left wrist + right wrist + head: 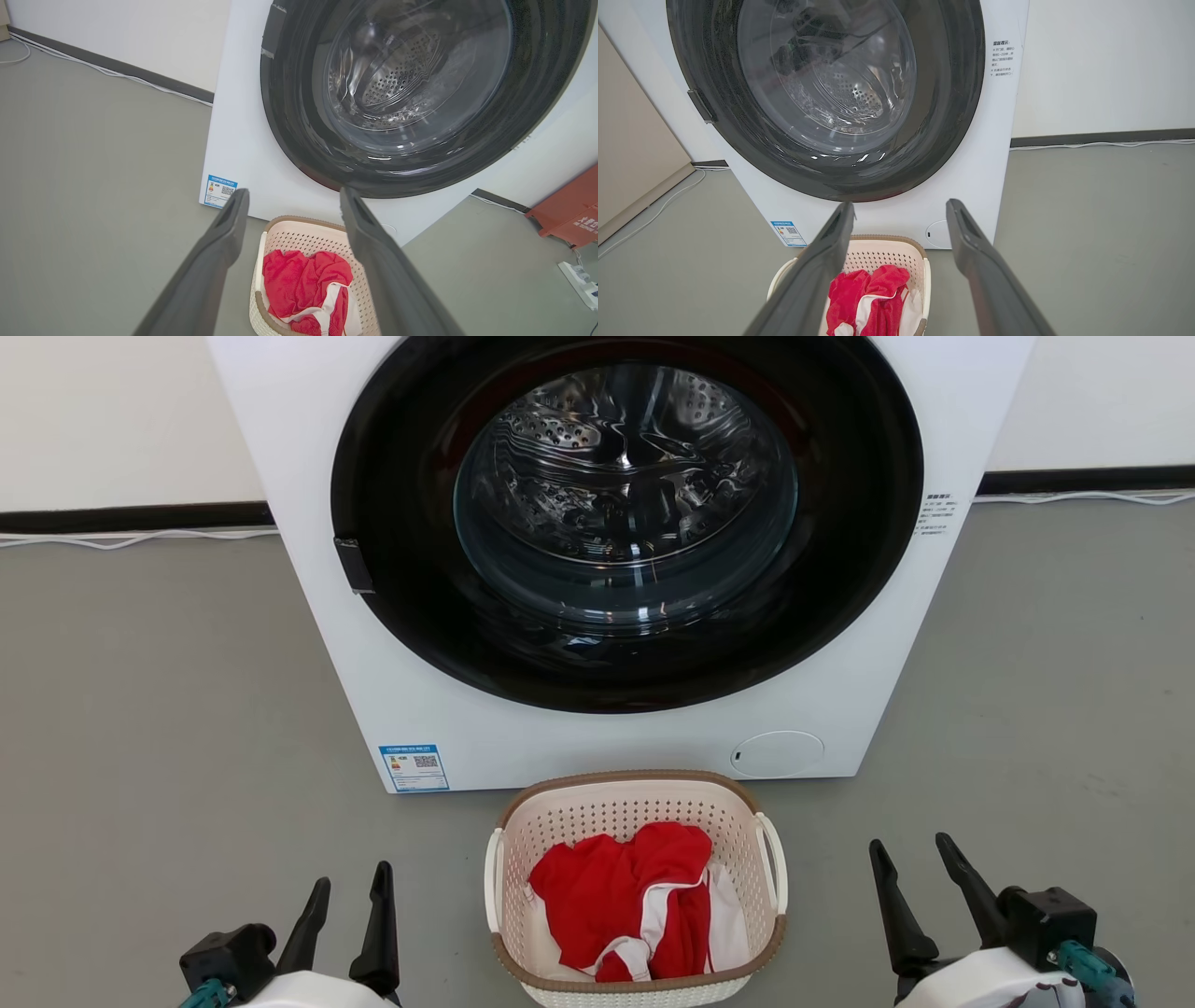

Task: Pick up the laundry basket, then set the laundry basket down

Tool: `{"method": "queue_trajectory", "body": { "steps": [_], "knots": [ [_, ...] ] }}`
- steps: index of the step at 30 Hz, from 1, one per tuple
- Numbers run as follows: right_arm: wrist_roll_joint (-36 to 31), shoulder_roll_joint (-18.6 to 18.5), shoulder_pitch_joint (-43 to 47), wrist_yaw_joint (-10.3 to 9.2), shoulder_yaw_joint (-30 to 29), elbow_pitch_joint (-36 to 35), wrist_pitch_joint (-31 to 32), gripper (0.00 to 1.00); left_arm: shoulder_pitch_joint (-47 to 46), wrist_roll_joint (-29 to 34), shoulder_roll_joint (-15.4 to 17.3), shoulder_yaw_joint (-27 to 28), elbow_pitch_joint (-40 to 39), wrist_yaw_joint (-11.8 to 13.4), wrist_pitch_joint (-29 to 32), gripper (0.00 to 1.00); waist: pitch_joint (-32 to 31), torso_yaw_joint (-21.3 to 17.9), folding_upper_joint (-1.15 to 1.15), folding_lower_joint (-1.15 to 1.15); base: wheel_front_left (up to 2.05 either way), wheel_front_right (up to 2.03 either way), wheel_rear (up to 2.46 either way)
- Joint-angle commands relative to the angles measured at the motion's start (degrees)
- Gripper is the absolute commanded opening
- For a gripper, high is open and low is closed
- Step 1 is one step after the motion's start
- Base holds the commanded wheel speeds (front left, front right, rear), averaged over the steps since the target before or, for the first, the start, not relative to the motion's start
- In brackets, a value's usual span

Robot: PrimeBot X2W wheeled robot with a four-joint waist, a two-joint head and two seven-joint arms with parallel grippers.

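Since both are spread open and empty, left gripper (353,875) at 8 o'clock and right gripper (908,841) at 4 o'clock of the laundry basket (597,817), itself at 6 o'clock of the washing machine (597,737), a lopsided handle grab could dump the red clothes (616,887). Smooth grey floor (140,709), white wall (112,411).

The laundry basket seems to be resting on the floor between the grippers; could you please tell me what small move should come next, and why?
Probably bring the left gripper and right gripper inward toward the basket handles. The basket stands on the floor, untouched, and both grippers are open and empty, each well outside the loop handle on its side.
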Motion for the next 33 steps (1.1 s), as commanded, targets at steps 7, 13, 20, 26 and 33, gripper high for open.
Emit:
{"method": "queue_trajectory", "body": {
  "steps": [7, 13, 20, 26, 33],
  "knots": [
    [-6.21, -0.36, -1.96, 0.38, 0.7, -0.53, -2.22, 1.0, -1.16, 5.58, 0.64, 1.37, -1.18, 0.91, -1.89, 1.0, 0.26, -0.22, 0.0, 0.0, 0.0, 0.0, 0.0],
    [-10.62, -0.37, -2.0, 0.4, 0.75, -0.05, -3.23, 1.0, -1.04, 9.33, 0.68, 1.42, -0.92, 1.01, -2.9, 1.0, 0.34, -0.47, 0.0, 0.0, 0.0, 0.0, 0.0],
    [-14.43, -0.39, -2.09, 0.42, 0.96, 0.31, -4.12, 1.0, -0.86, 12.58, 0.72, 1.27, -0.82, 1.11, -3.79, 1.0, 0.41, -0.71, 0.0, 0.0, 0.0, 0.0, 0.0],
    [-14.13, -0.34, -1.93, 0.42, 0.57, 0.3, -4.12, 1.0, -0.89, 12.49, 0.72, 1.15, -0.67, 1.17, -3.79, 1.0, 0.41, -0.66, 0.0, 0.0, 0.0, 0.0, 0.0],
    [-13.83, -0.1, -1.79, 0.42, 0.3, 0.2, -4.12, 1.0, -0.97, 12.41, 0.72, 1.15, -0.42, 1.09, -3.79, 1.0, 0.48, -0.55, 0.0, 0.0, 0.0, 0.0, 0.0]
  ]
}}
